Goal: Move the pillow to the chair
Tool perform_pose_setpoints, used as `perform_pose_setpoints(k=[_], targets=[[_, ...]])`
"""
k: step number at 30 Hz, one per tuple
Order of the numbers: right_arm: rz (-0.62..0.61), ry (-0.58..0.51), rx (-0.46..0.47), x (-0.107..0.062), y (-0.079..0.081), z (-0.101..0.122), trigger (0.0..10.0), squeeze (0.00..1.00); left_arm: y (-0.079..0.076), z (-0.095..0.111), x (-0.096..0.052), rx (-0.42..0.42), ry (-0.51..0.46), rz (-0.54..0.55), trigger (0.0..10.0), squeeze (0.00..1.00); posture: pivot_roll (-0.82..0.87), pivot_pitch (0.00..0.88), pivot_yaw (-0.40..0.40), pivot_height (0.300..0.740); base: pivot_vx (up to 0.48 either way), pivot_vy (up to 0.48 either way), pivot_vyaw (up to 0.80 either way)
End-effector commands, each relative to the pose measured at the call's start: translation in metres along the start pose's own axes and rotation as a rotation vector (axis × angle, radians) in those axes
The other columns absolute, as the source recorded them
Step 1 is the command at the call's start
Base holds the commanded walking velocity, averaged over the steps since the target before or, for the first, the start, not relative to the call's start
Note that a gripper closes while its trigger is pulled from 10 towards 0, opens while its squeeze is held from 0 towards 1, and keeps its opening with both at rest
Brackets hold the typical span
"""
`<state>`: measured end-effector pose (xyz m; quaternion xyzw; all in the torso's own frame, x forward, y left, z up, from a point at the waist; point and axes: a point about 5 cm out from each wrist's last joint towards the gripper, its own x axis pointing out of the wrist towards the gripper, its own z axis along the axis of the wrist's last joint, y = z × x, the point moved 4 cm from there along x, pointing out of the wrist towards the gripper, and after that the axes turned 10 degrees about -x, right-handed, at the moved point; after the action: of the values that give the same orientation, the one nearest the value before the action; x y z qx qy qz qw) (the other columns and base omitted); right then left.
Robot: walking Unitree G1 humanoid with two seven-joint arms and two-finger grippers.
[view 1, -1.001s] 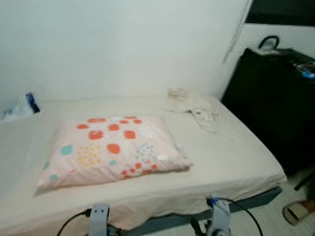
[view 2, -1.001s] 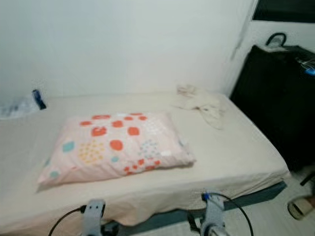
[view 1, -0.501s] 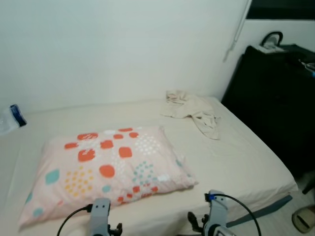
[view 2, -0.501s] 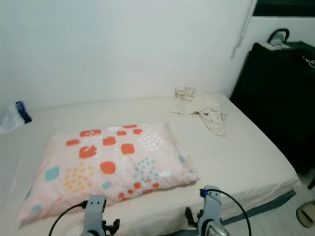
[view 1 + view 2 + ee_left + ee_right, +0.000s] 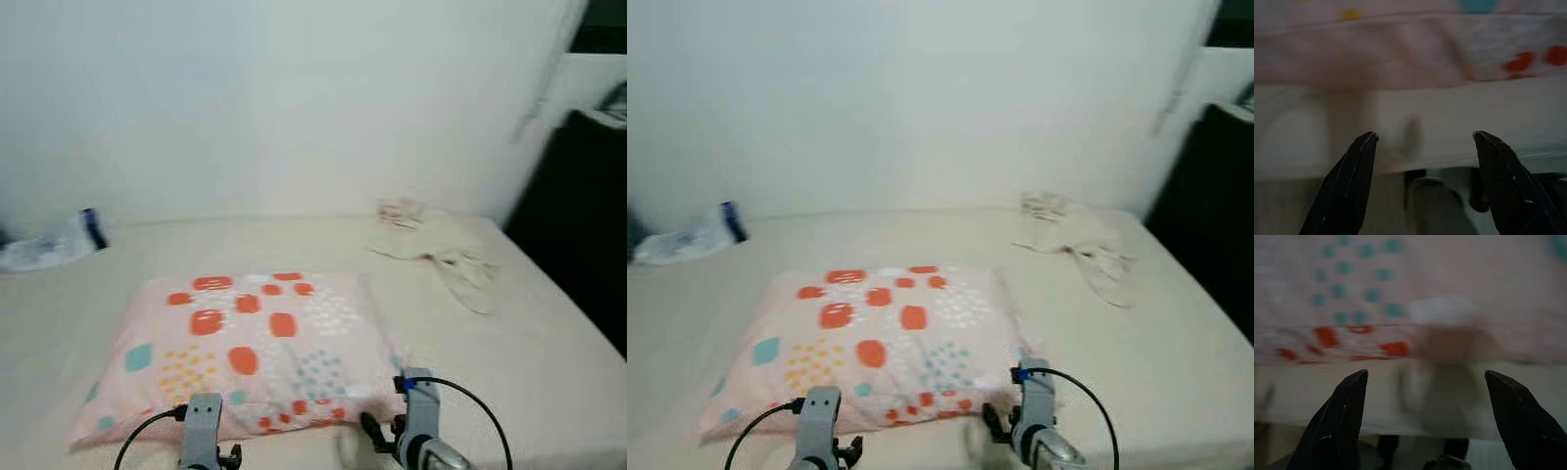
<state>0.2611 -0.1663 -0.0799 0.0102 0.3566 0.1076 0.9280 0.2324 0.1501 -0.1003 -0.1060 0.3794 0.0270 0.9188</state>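
Note:
A pale pink pillow [image 5: 250, 352] with red, teal and yellow spots lies flat on the cream bed sheet [image 5: 509, 362], its long front edge towards me. Both my arms reach in from the bottom of the eye views, just short of that edge. The left wrist view has my left gripper [image 5: 1422, 142] open, low over the sheet in front of the pillow's front seam [image 5: 1400, 58]. My right gripper [image 5: 1425, 382] is open too, facing the pillow's front edge [image 5: 1400, 308] near its right corner. Nothing is between either pair of fingers.
A crumpled cream cloth [image 5: 441, 245] lies on the bed at the back right. A clear plastic bag with a blue part [image 5: 59, 243] sits at the back left by the white wall. Dark furniture [image 5: 588, 215] stands along the bed's right side.
The camera has moved closer and turned left, so the dark furniture has slid towards the right edge. The pillow has not moved on the bed. Both arms now sit nearer its front edge.

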Motion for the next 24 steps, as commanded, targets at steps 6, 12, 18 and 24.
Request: perform_pose_setpoints(k=[6, 12, 18, 24], targets=[[-0.018, -0.005, -0.011, -0.001, -0.005, 0.002, 10.0, 0.0, 0.002, -0.009, -0.002, 0.023, 0.033, 0.012, 10.0, 0.0, 0.0, 0.0, -0.029, 0.74, 0.0, 0.0, 0.77], [-0.172, -0.013, 0.025, -0.003, -0.034, 0.015, 10.0, 0.0, 0.001, -0.008, -0.001, 0.027, 0.031, 0.007, 10.0, 0.0, 0.01, 0.0, -0.026, 0.74, 0.0, 0.0, 0.1], [-0.192, -0.241, 0.195, -0.006, -0.059, 0.075, 10.0, 0.0, -0.001, 0.0, 0.0, 0.048, 0.008, -0.012, 10.0, 0.0, 0.0, 0.0, -0.02, 0.74, 0.0, 0.0, 0.0], [-0.024, -0.313, 0.322, -0.001, -0.042, 0.1, 10.0, 0.0, -0.004, 0.005, 0.002, 0.079, -0.011, -0.017, 10.0, 0.0, -0.01, 0.0, -0.021, 0.725, 0.0, 0.0, 0.0]])
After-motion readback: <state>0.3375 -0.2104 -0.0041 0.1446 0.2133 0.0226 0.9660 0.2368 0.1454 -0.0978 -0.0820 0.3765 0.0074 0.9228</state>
